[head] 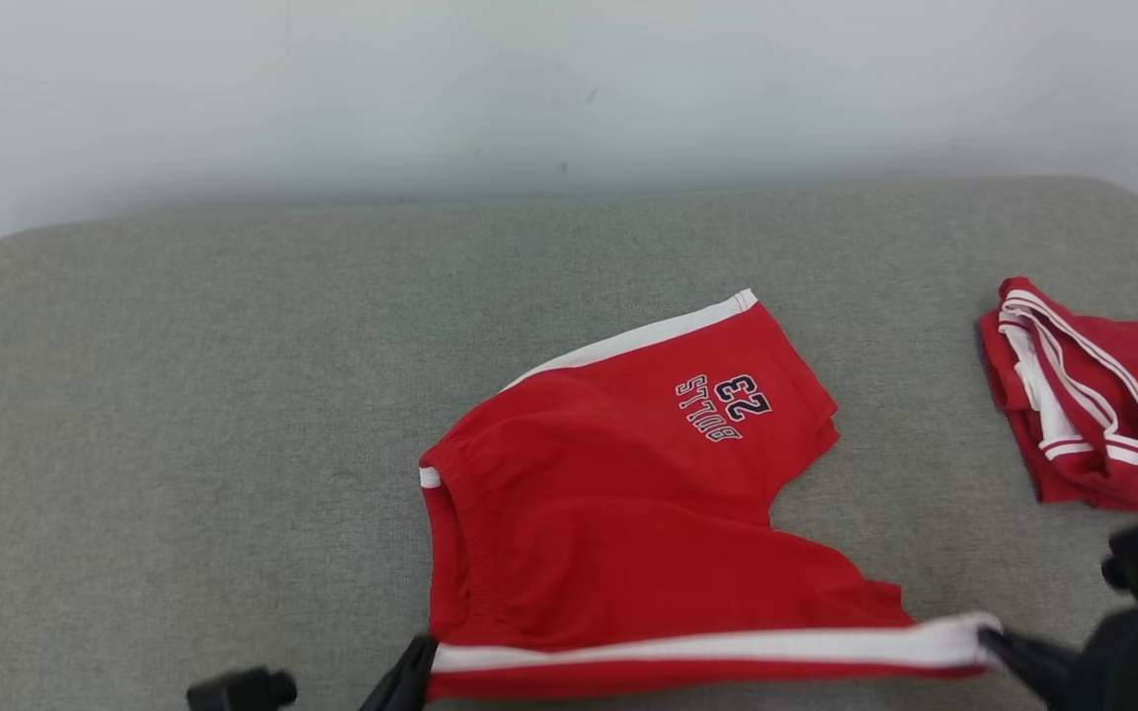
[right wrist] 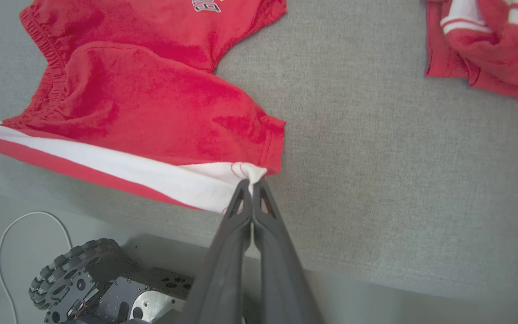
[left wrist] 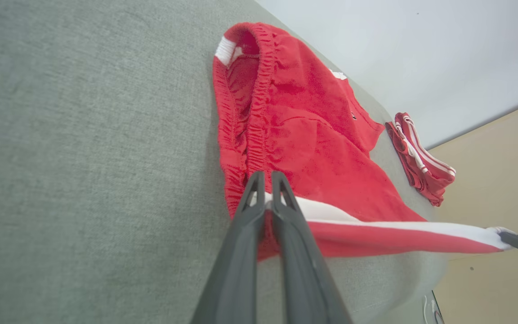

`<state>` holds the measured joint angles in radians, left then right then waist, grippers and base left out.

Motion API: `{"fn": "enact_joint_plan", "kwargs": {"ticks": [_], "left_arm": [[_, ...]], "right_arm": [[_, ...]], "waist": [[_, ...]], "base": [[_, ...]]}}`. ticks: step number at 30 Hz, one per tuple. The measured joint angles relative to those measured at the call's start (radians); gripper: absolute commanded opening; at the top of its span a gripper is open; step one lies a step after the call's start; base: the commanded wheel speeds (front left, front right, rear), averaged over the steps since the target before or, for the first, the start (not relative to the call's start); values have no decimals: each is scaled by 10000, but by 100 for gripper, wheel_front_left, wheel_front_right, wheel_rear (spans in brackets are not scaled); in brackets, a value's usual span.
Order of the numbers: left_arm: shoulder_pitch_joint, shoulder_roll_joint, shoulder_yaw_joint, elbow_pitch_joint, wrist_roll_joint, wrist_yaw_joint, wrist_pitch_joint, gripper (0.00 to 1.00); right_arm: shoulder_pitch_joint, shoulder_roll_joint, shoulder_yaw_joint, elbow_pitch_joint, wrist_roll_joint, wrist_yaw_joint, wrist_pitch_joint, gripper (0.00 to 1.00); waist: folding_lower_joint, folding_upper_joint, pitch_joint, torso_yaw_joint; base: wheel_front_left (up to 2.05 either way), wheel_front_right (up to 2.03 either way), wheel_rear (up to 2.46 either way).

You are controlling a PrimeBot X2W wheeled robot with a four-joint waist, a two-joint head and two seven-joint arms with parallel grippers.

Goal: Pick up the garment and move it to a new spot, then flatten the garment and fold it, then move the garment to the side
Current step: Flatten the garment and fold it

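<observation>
Cushion (head: 184, 395): we see a grey woven pad stretching away to the left of the left hand and on beneath both hands, with a pale wall beyond it.
Left gripper (head: 419, 654): its two dark fingers are pressed together and clamped on the near waist corner of the shorts, where the white side stripe starts. In the left wrist view we see red cloth pinched between the fingertips.
Waistband (head: 450, 533): a gathered elastic edge runs straight away from the left fingertips and gapes slightly, so we glimpse the inside.
Red shorts (head: 618, 513): they lie on the cushion, beyond and between the two hands, mostly spread out. The far leg carries a "BULLS 23" print that is upside down to us.
White stripe (head: 707, 647): a band along the near side of the shorts, pulled taut in a straight line from the left hand to the right hand.
Right gripper (head: 990, 640): its fingers are closed tight on the hem end of the white stripe, at the corner of the near leg.
Folded garment (head: 1083, 405): a second red piece with white trim lies on the cushion, beyond and to the right of the right hand, well apart from the shorts.
Robot base (right wrist: 74, 270): in the right wrist view, we see a treaded wheel and metal plating below the right hand, with a white cable (right wrist: 29, 218) just beside them.
</observation>
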<state>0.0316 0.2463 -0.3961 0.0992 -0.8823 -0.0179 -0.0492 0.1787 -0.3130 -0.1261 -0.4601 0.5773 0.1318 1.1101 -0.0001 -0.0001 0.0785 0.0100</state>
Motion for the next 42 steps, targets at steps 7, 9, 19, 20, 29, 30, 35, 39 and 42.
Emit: {"fn": "enact_joint_plan", "kwargs": {"ticks": [7, 9, 19, 20, 29, 30, 35, 39, 42], "left_arm": [[-1582, -518, -121, 151, -35, -58, 186, 0], [-2147, -669, -123, 397, 15, -25, 221, 0], [-4587, -1406, -148, 1935, 499, 284, -221, 0], [-4784, -1440, -192, 2084, 629, 318, -274, 0], [-6008, -1848, -439, 3041, 662, 403, -941, 0], [-6111, -1868, -483, 3120, 640, 403, -1012, 0], [-6593, -1937, -706, 3526, 397, 481, -1287, 0], [-6932, -1946, -884, 3822, 198, 535, -1553, 40], [-7077, -1952, -1037, 3900, 128, 527, -1802, 100]], "right_arm": [[-2805, -1043, 1187, 2052, 15, 0, -863, 0], [-3707, -1327, 1517, 2836, 19, 0, -1248, 0], [-7449, -2079, 3513, 6483, -351, 0, -3450, 0], [-7757, -2100, 3699, 6765, -391, 0, -3718, 0], [-9935, -2042, 4801, 9277, -798, 0, -5868, 0], [-10099, -1987, 4890, 9524, -800, 0, -5998, 0], [-10835, -1753, 5248, 10675, -940, 0, -6671, 0], [-11495, -1290, 5381, 11731, -1070, 0, -7457, 0], [-11745, -1005, 5522, 12178, -1034, 0, -7958, 100]], "waist": [[2, 1, 281, 200], [3, 3, 416, 275], [4, 3, 1262, 783], [4, 3, 1360, 839], [4, 3, 2162, 1366], [4, 3, 2228, 1428], [3, 3, 2529, 1671], [3, 4, 2810, 1729], [3, 4, 2862, 1708]], "base": [[0, 0, 0], [0, 0, 0], [0, 0, 0], [0, 0, 0], [0, 0, 0], [0, 0, 0], [0, 0, 0], [0, 0, 0], [0, 0, 0]]}}
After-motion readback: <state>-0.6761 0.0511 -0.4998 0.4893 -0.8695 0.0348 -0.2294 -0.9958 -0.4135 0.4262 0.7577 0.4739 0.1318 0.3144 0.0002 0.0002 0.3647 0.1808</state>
